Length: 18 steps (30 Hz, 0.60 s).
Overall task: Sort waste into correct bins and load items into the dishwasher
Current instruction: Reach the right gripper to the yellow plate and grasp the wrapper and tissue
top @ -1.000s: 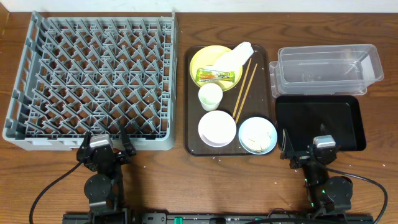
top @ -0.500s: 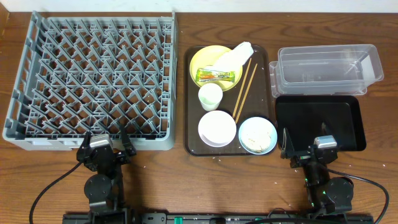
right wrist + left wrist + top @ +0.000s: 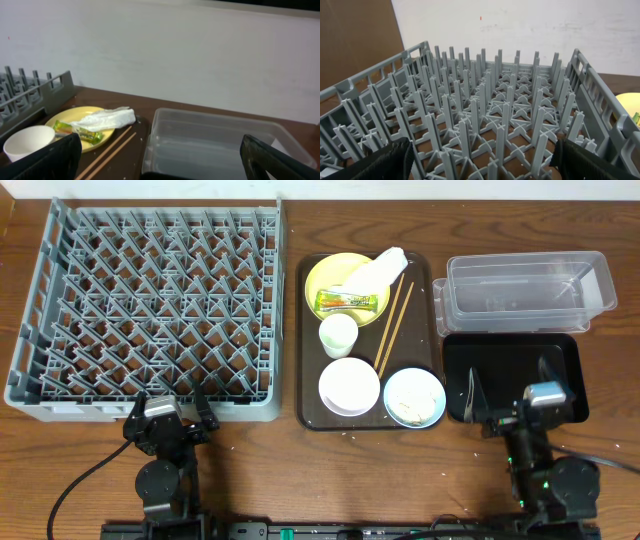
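Grey rack (image 3: 150, 300) pegs stand bare, and both bins, clear tub (image 3: 525, 285) and black tray (image 3: 500, 355), hold nothing, so we judge sorting not yet begun. Our right gripper (image 3: 508, 388) hangs with jaws spread over the black tray's near edge. Our left gripper (image 3: 168, 400) is likewise spread at the rack's front. Next we must reach the snack wrapper (image 3: 352, 302) and napkin (image 3: 378, 268) on the yellow plate (image 3: 330, 280), past the chopsticks (image 3: 392, 325) and blue bowl (image 3: 415, 397).

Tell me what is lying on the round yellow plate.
The round yellow plate holds a green-and-orange snack wrapper and a crumpled white paper napkin overhanging its rim. Whatever lies beneath those two is covered.
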Each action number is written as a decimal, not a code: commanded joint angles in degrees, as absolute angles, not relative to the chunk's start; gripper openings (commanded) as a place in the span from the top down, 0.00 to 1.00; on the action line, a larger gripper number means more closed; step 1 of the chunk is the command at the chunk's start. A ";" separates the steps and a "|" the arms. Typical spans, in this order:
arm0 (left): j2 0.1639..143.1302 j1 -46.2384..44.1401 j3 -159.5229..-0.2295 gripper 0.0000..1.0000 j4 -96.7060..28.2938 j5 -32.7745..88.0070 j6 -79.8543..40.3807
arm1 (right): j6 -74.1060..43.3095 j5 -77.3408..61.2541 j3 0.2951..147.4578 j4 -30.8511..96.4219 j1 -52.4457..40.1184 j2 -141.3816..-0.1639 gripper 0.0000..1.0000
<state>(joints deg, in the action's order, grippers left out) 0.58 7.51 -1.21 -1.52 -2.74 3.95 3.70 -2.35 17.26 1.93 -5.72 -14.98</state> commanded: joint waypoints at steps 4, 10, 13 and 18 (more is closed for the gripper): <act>0.25 7.86 -0.23 0.08 -3.97 -3.44 4.49 | 5.28 -6.39 27.64 1.93 -6.50 -26.46 0.01; 0.25 7.86 -0.23 0.08 -3.97 -3.44 4.49 | 5.26 -12.62 38.81 2.00 -6.50 -38.57 0.01; 0.25 7.86 -0.23 0.08 -3.97 -3.44 4.49 | 5.21 -16.53 44.60 2.85 -6.50 -44.40 0.01; 0.25 7.86 -0.23 0.08 -3.97 -3.44 4.49 | 5.21 -21.47 55.53 6.72 -6.50 -54.24 0.01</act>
<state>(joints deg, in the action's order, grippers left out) 0.60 7.51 -1.23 -1.52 -2.74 3.95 4.67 -16.45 50.17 5.45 -5.72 -50.48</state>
